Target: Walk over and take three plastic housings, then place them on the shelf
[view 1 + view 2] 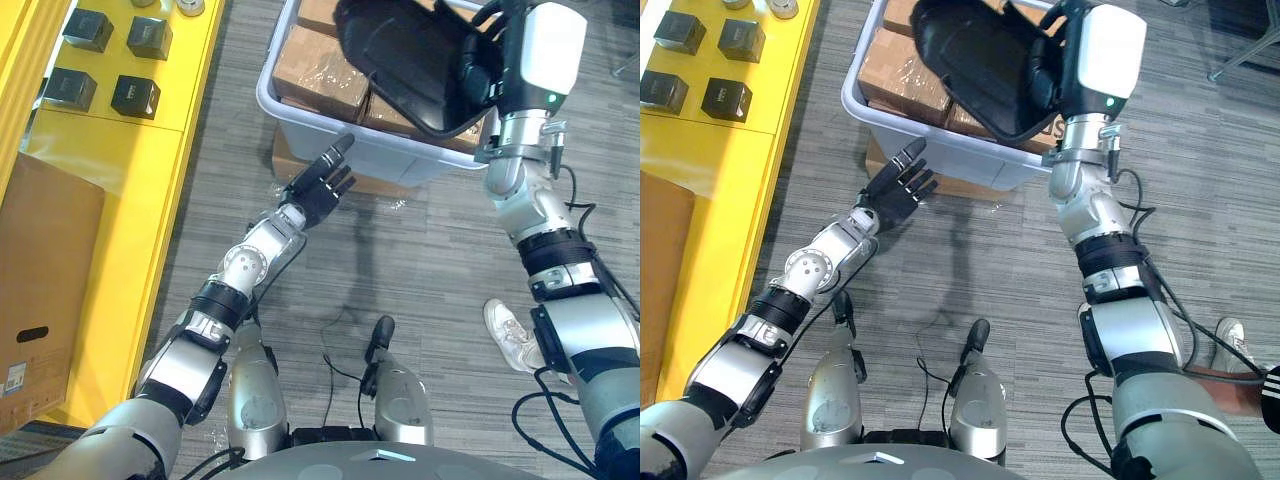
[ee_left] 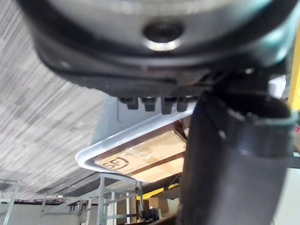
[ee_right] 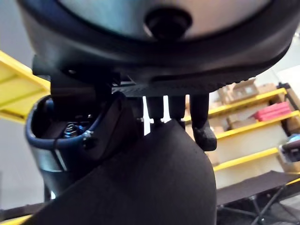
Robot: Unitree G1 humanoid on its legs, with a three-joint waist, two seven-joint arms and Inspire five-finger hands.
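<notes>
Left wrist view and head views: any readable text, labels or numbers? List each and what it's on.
Brown cardboard box in the grey plastic bin: dark oval printed mark, too blurred to read.
Large brown carton at the yellow shelf: small white label, too small to read.
Black plastic housing: no print visible.
No text can be read.

Reaches forward with silver-grey left arm, dark left hand (image 1: 318, 190) flat, fingers straight. Holds silver-grey right arm raised, dark right hand (image 1: 478, 68) curled round black curved plastic housing (image 1: 400, 55).
</notes>
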